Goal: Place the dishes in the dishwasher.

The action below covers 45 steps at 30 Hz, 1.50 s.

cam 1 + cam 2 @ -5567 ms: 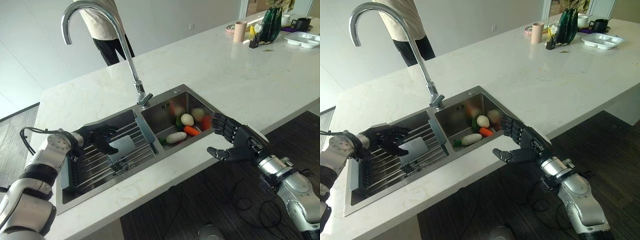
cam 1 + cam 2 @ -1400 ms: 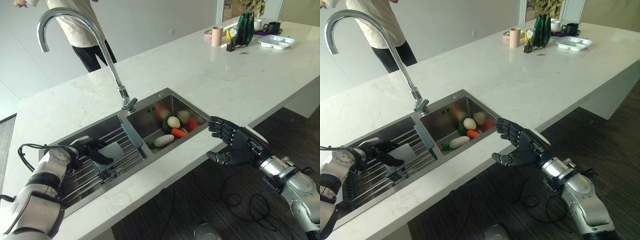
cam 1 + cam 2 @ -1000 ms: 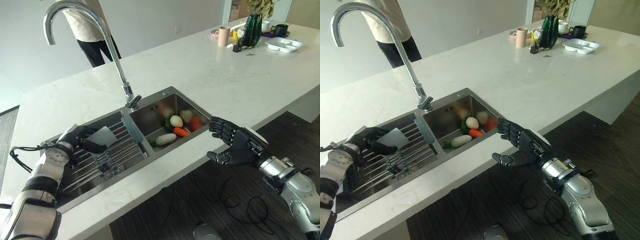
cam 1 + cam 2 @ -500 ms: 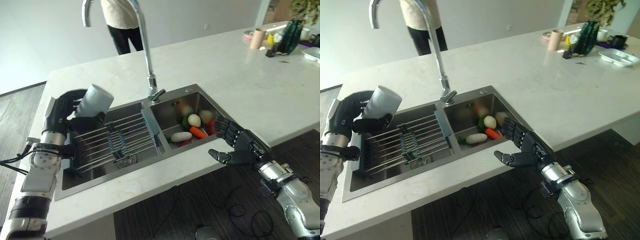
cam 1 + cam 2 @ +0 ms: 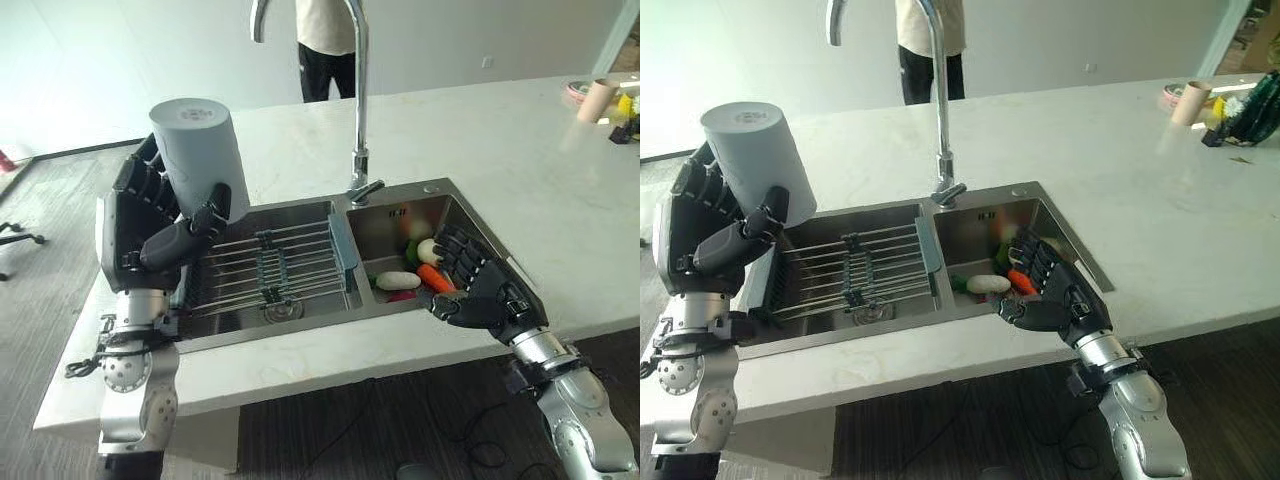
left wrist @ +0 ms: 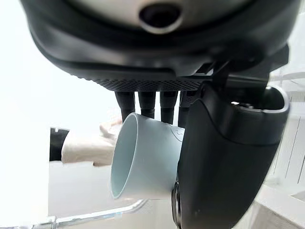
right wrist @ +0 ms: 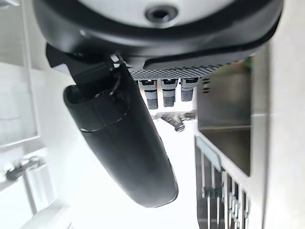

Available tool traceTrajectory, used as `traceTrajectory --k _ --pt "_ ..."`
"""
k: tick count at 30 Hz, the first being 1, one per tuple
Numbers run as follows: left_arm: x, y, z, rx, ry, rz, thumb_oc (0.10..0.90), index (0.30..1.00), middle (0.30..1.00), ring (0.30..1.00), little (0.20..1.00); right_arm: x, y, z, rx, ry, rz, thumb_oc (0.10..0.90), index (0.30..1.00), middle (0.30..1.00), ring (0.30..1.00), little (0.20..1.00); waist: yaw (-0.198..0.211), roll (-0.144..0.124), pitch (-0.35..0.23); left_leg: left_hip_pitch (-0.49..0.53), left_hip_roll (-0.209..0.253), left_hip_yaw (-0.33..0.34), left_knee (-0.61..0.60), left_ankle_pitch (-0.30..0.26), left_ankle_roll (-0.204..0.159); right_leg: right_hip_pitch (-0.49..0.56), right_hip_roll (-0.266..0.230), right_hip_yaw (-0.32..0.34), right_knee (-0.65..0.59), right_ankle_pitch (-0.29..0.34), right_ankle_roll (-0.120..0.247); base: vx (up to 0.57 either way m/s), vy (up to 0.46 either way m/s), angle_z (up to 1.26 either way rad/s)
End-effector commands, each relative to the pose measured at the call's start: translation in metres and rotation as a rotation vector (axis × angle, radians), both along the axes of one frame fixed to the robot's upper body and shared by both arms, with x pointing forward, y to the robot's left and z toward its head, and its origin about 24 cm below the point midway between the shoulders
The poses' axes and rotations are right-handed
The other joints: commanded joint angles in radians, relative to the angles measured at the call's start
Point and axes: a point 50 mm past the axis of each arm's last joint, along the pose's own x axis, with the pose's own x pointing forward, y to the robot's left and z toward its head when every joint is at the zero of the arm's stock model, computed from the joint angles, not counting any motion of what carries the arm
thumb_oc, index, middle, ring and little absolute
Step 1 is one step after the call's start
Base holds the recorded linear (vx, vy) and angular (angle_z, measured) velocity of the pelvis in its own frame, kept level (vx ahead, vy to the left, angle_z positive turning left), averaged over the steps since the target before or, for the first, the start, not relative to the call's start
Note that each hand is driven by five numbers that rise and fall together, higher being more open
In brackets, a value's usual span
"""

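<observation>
A pale blue-grey cup (image 5: 200, 157) is held high above the left end of the counter, bottom up, with my left hand (image 5: 140, 222) shut on it; its thumb (image 6: 224, 157) presses the cup (image 6: 143, 162) against the fingers. The wire rack (image 5: 270, 275) lies in the left basin of the sink (image 5: 300, 330). My right hand (image 5: 480, 290) hovers open at the sink's front right rim, palm turned left, holding nothing; its thumb (image 7: 124, 143) stands apart from the fingers.
The right basin holds vegetables: a carrot (image 5: 436, 277), a white radish (image 5: 398, 281) and an onion (image 5: 428, 250). A tall chrome tap (image 5: 358, 90) rises behind the sink. A person (image 5: 330, 45) stands beyond the counter. A pink cup (image 5: 598, 100) stands far right.
My left hand has lifted the cup out of the left basin, higher and nearer the camera. The view has swung left. The right hand keeps its place by the sink rim.
</observation>
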Motion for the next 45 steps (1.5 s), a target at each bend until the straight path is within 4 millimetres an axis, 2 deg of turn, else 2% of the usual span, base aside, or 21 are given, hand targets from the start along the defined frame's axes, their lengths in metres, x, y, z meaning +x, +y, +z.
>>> traceTrajectory --k 1,4,6,7,9,11,12,15,16,20,22,23,26,33,34,36,37,38,39,40,45 --pt "-0.010 -0.001 0.049 0.043 -0.277 -0.007 0.400 0.300 0.300 0.300 0.300 -0.007 0.010 0.060 -0.012 -0.353 0.041 0.800 0.900 0.900 0.900 0.900 0.012 -0.020 -0.054 -0.045 -0.029 -0.155 0.081 -0.028 0.012 0.064 0.010 -0.013 -0.108 0.026 0.010 -0.04 -0.362 0.55" --pt "-0.019 -0.003 0.035 0.011 -0.246 0.035 0.400 0.300 0.300 0.300 0.300 -0.009 0.019 0.069 0.000 -0.406 0.104 0.800 0.900 0.900 0.900 0.900 0.070 -0.016 -0.026 -0.090 -0.020 -0.228 0.081 0.067 -0.009 0.074 0.043 -0.038 -0.108 0.015 -0.015 -0.04 -0.240 0.27" --pt "-0.018 -0.010 0.029 -0.012 -0.231 -0.007 0.400 0.300 0.300 0.300 0.300 -0.011 0.024 0.074 -0.010 -0.449 0.115 0.800 0.900 0.900 0.900 0.900 0.090 -0.020 0.000 -0.164 0.010 -0.212 0.081 0.132 -0.022 0.089 0.047 -0.096 -0.108 0.008 -0.023 -0.18 -0.259 0.37" --pt "-0.017 -0.013 0.028 -0.014 -0.234 -0.017 0.400 0.300 0.300 0.300 0.300 -0.012 0.023 0.076 -0.019 -0.466 0.111 0.800 0.900 0.900 0.900 0.900 0.089 -0.027 0.010 -0.169 0.017 -0.144 0.081 0.120 -0.021 0.093 0.035 -0.136 -0.108 0.004 -0.020 -0.21 -0.249 0.78" --pt "-0.016 -0.015 0.027 -0.035 -0.232 -0.040 0.400 0.300 0.300 0.300 0.300 -0.012 0.021 0.078 -0.020 -0.478 0.107 0.800 0.900 0.900 0.900 0.900 0.091 -0.034 0.012 -0.161 0.006 -0.095 0.081 0.108 -0.013 0.089 0.020 -0.167 -0.108 0.003 -0.017 -0.13 -0.106 2.07" --pt "-0.018 -0.012 0.026 -0.055 -0.229 -0.050 0.400 0.300 0.300 0.300 0.300 -0.009 0.017 0.080 -0.020 -0.482 0.106 0.800 0.900 0.900 0.900 0.900 0.100 -0.045 0.014 -0.120 -0.046 -0.046 0.081 0.081 0.006 0.086 0.003 -0.191 -0.108 -0.002 -0.019 -0.14 -0.080 1.43" --pt "-0.018 -0.010 0.024 -0.083 -0.229 -0.070 0.400 0.300 0.300 0.300 0.300 -0.006 0.016 0.079 -0.021 -0.481 0.103 0.800 0.900 0.900 0.900 0.900 0.099 -0.060 0.012 -0.068 -0.089 0.024 0.081 0.093 0.025 0.077 -0.019 -0.214 -0.108 0.006 -0.022 -0.14 -0.048 0.58" --pt "-0.017 -0.017 0.025 -0.080 -0.256 -0.088 0.400 0.300 0.300 0.300 0.300 -0.004 0.018 0.076 -0.010 -0.480 0.084 0.800 0.900 0.900 0.900 0.900 0.091 -0.076 0.007 0.025 -0.133 0.108 0.081 0.059 0.031 0.085 -0.051 -0.261 -0.108 0.010 -0.005 -0.13 -0.024 1.06" --pt "-0.017 -0.018 0.025 -0.079 -0.259 -0.081 0.400 0.300 0.300 0.300 0.300 -0.004 0.018 0.076 -0.009 -0.481 0.088 0.800 0.900 0.900 0.900 0.900 0.089 -0.081 0.011 0.027 -0.138 0.136 0.081 0.073 0.044 0.080 -0.065 -0.283 -0.108 0.027 -0.010 -0.02 0.025 1.29" --pt "-0.015 -0.020 0.024 -0.106 -0.267 -0.103 0.400 0.300 0.300 0.300 0.300 -0.006 0.016 0.071 -0.012 -0.477 0.042 0.800 0.900 0.900 0.900 0.900 0.066 -0.066 0.006 0.127 -0.115 0.234 0.081 0.019 0.027 0.097 -0.097 -0.388 -0.108 0.047 0.016 -0.15 0.167 1.09" --pt "-0.014 -0.020 0.026 -0.117 -0.272 -0.105 0.400 0.300 0.300 0.300 0.300 -0.008 0.010 0.071 -0.019 -0.476 0.004 0.800 0.900 0.900 0.900 0.900 0.057 -0.061 0.006 0.142 -0.090 0.283 0.081 -0.052 0.041 0.097 -0.120 -0.443 -0.108 0.080 0.031 -0.21 0.288 1.78" --pt "-0.013 -0.022 0.026 -0.108 -0.277 -0.112 0.400 0.300 0.300 0.300 0.300 -0.007 0.009 0.071 -0.014 -0.474 -0.005 0.800 0.900 0.900 0.900 0.900 0.050 -0.057 0.006 0.144 -0.085 0.278 0.081 -0.090 0.052 0.089 -0.130 -0.460 -0.108 0.105 0.044 -0.20 0.334 1.95" --pt "-0.013 -0.029 0.026 -0.075 -0.272 -0.119 0.400 0.300 0.300 0.300 0.300 -0.006 0.016 0.070 0.006 -0.478 0.022 0.800 0.900 0.900 0.900 0.900 0.076 -0.052 0.017 0.110 -0.135 0.188 0.081 -0.166 0.077 0.063 -0.147 -0.466 -0.108 0.168 0.079 -0.13 0.291 1.44" --pt "-0.025 -0.020 0.033 0.073 -0.301 0.107 0.400 0.300 0.300 0.300 0.300 -0.007 0.033 0.060 0.040 -0.451 0.089 0.800 0.900 0.900 0.900 0.900 0.138 -0.034 0.025 0.059 -0.195 0.060 0.081 -0.193 0.131 0.083 -0.220 -0.522 -0.108 0.335 0.125 -0.09 0.327 0.48" --pt "-0.024 -0.020 0.035 0.091 -0.307 0.134 0.400 0.300 0.300 0.300 0.300 -0.006 0.035 0.060 0.044 -0.444 0.100 0.800 0.900 0.900 0.900 0.900 0.137 -0.032 0.026 0.053 -0.203 0.035 0.081 -0.191 0.137 0.084 -0.206 -0.506 -0.108 0.332 0.120 -0.05 0.263 0.36" --pt "-0.019 -0.022 0.038 0.110 -0.309 0.159 0.400 0.300 0.300 0.300 0.300 -0.004 0.034 0.058 0.042 -0.421 0.081 0.800 0.900 0.900 0.900 0.900 0.105 -0.038 0.028 0.041 -0.234 -0.046 0.081 -0.188 0.153 0.044 -0.120 -0.365 -0.108 0.279 0.091 -0.05 0.069 0.60" --pt "-0.018 -0.023 0.038 0.111 -0.309 0.152 0.400 0.300 0.300 0.300 0.300 -0.004 0.032 0.057 0.039 -0.417 0.064 0.800 0.900 0.900 0.900 0.900 0.093 -0.046 0.030 0.023 -0.247 -0.056 0.081 -0.165 0.161 0.024 -0.106 -0.346 -0.108 0.278 0.065 -0.04 -0.049 1.34" --pt "-0.015 -0.027 0.036 0.118 -0.303 0.153 0.400 0.300 0.300 0.300 0.300 -0.003 0.026 0.058 0.047 -0.409 0.044 0.800 0.900 0.900 0.900 0.900 0.070 -0.058 0.026 0.011 -0.272 -0.120 0.081 -0.158 0.170 0.010 -0.037 -0.200 -0.108 0.209 0.048 -0.06 -0.050 1.62" --pt "-0.015 -0.027 0.036 0.118 -0.304 0.154 0.400 0.300 0.300 0.300 0.300 -0.003 0.025 0.058 0.047 -0.410 0.044 0.800 0.900 0.900 0.900 0.900 0.069 -0.060 0.026 0.005 -0.274 -0.120 0.081 -0.152 0.171 0.006 -0.039 -0.201 -0.108 0.212 0.045 0.05 -0.058 2.03" --pt "-0.016 -0.030 0.032 0.131 -0.306 0.177 0.400 0.300 0.300 0.300 0.300 -0.004 0.024 0.060 0.105 -0.431 0.052 0.800 0.900 0.900 0.900 0.900 0.059 -0.066 0.028 0.005 -0.284 -0.146 0.081 -0.157 0.178 0.004 -0.012 -0.111 -0.108 0.204 0.047 -0.01 -0.040 2.09" --pt "-0.025 -0.028 0.034 0.160 -0.344 0.269 0.400 0.300 0.300 0.300 0.300 -0.002 0.033 0.064 0.147 -0.465 0.096 0.800 0.900 0.900 0.900 0.900 0.096 -0.068 0.032 -0.012 -0.280 -0.145 0.081 -0.139 0.170 0.019 -0.018 -0.100 -0.108 0.127 0.050 -0.06 -0.079 0.79"
